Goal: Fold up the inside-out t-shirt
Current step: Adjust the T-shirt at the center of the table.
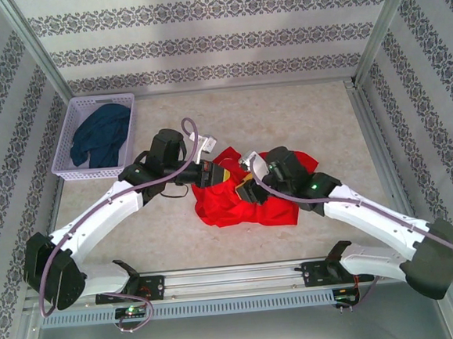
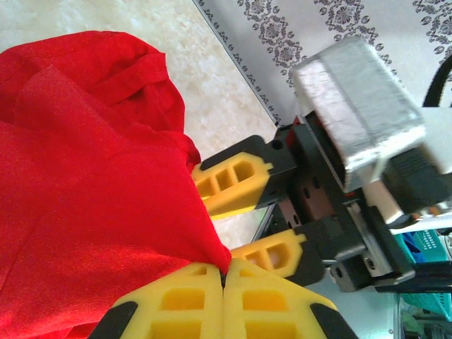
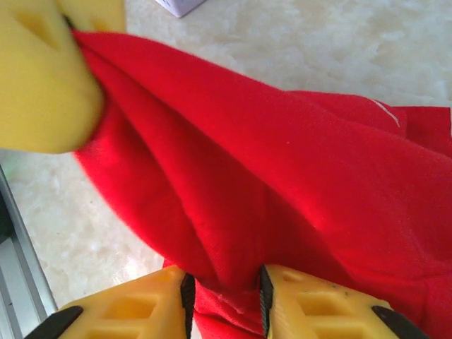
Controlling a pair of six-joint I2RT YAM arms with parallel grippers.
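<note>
The inside-out t-shirt (image 1: 241, 204) lies bunched, bright red, in the middle of the table, with a bit of coloured print showing near its top edge. Both grippers meet above its far side. My left gripper (image 1: 213, 171) is shut on a pinch of the red fabric; in the left wrist view its yellow fingers (image 2: 226, 267) press together on a corner of the t-shirt (image 2: 92, 176). My right gripper (image 1: 251, 167) is part open around a thick fold of the t-shirt (image 3: 282, 155), not yet closed on it, and the cloth hangs from the left gripper.
A white basket (image 1: 64, 139) at the back left holds a dark navy-blue garment (image 1: 102, 136). Patterned walls and metal posts ring the table. The arm bases and a rail (image 1: 235, 279) run along the near edge.
</note>
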